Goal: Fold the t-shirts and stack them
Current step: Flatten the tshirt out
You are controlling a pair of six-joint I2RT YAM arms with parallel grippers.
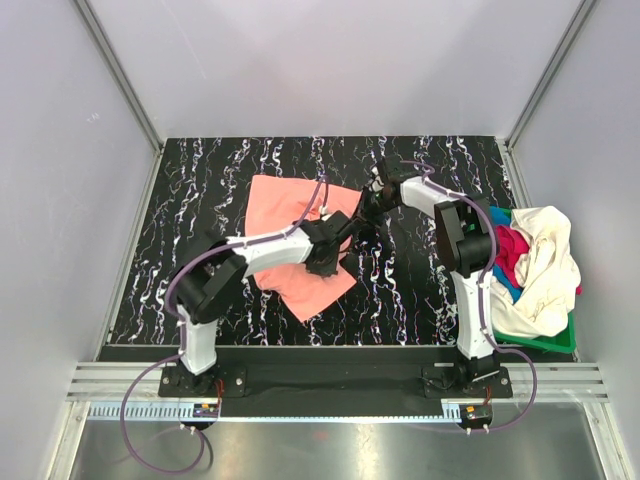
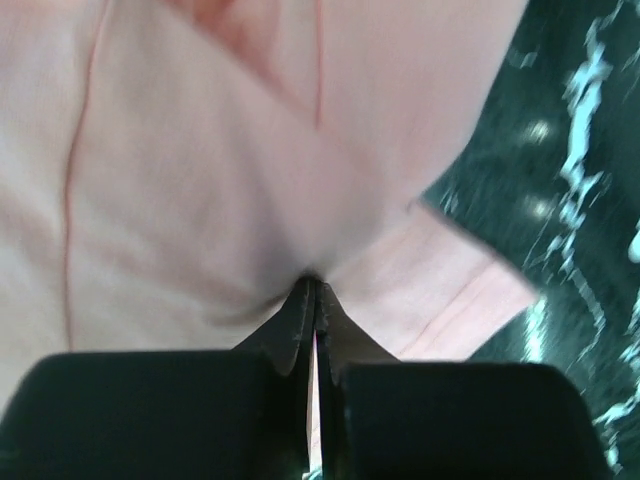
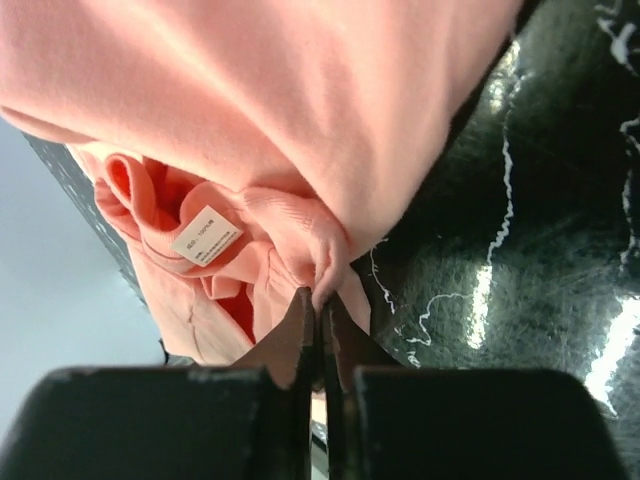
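A salmon-pink t-shirt [image 1: 285,225] lies spread on the black marbled table [image 1: 200,190]. My left gripper [image 1: 325,262] is shut on its cloth near the right lower part; in the left wrist view the jaws [image 2: 315,290] pinch the pink fabric [image 2: 200,170]. My right gripper [image 1: 368,210] is shut on the shirt's right edge near the collar; in the right wrist view it [image 3: 321,300] clamps a fold of pink cloth [image 3: 280,100] beside the white neck label [image 3: 206,236]. More t-shirts, cream-white [image 1: 545,265], magenta [image 1: 511,248] and blue [image 1: 500,218], are heaped at the right.
A green plastic basket [image 1: 545,343] at the table's right edge holds the heap of shirts. Grey walls and aluminium posts enclose the table on three sides. The arm bases stand on a rail at the near edge.
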